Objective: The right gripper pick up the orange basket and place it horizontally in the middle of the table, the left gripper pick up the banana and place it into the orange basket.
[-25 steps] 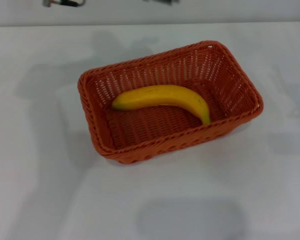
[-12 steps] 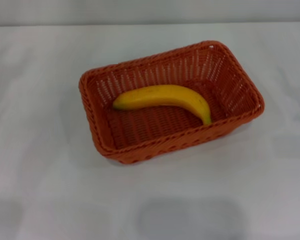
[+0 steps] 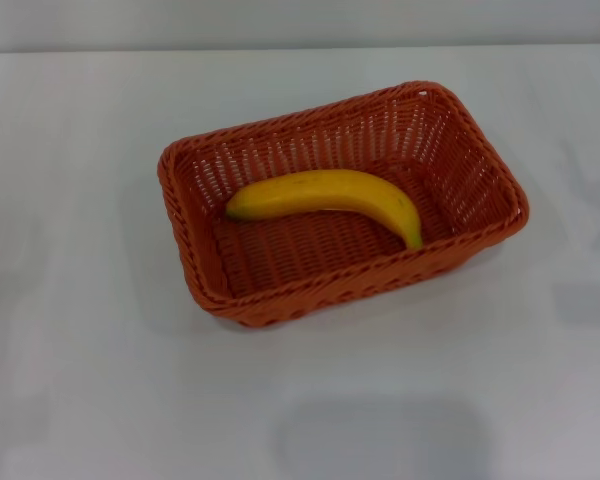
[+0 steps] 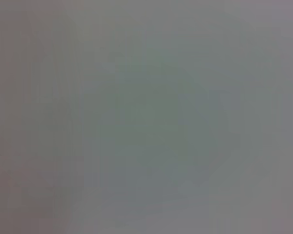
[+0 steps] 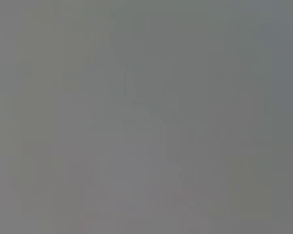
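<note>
The orange basket (image 3: 342, 205) is a rectangular woven piece with a braided rim and openwork sides that slope outward; it sits flat on the white bench (image 3: 90, 380) about mid-scene, its long side running left to right and skewed a little, so that the right end lies farther away than the left. Inside it lies the banana (image 3: 325, 194), curved and ripe yellow, resting on the basket's floor toward the far wall. Its blunt end points left, short of the left wall, and its greenish stem tip points to the near right, close to the near rim. The banana is shorter than the basket and leaves bare weave on the near side. Neither arm shows in the head view, so no arm pose can be read. Both wrist views give only a flat grey field with nothing distinguishable, so neither the left end effector nor the right end effector is seen; their fingers are apart, but how far they are from the basket cannot be told.
</note>
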{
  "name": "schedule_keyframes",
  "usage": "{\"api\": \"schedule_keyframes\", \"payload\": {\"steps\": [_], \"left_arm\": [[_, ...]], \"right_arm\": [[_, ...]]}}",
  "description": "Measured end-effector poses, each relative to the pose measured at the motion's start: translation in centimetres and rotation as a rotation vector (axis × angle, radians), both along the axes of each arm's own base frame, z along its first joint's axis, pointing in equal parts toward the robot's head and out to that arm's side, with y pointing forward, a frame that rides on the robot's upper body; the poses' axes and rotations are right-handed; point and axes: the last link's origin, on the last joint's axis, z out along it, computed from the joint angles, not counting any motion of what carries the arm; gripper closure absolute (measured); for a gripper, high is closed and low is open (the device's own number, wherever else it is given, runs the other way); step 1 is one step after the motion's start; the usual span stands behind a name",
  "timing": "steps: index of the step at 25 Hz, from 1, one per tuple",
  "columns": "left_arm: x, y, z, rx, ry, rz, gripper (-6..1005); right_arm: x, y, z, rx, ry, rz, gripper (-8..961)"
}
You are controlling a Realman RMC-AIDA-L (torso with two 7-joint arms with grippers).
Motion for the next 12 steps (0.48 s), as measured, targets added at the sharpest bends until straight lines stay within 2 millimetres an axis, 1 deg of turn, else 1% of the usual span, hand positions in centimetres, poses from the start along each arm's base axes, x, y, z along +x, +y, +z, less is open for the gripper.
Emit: {"api": "schedule_keyframes", "payload": {"steps": [1, 3, 7, 12], "left_arm": [[0.0, -0.2, -0.7, -0.032, 0.022, 0.011, 106], [0.1, -0.3, -1.6, -0.071, 0.042, 0.021, 106], [0.0, 0.4, -3.1, -0.133, 0.043, 0.055, 106], [0.7, 1.4, -3.6, -0.143, 0.025, 0.041, 106]], "right_arm": [[0.0, 0.1, 0.0, -0.003, -0.001, 0.001, 81], [-0.1, 0.2, -0.1, -0.010, -0.002, 0.000, 81], [-0.2, 0.5, -0.5, -0.033, -0.005, -0.006, 81], [0.0, 0.2, -1.3, -0.054, 0.010, -0.014, 81]]}}
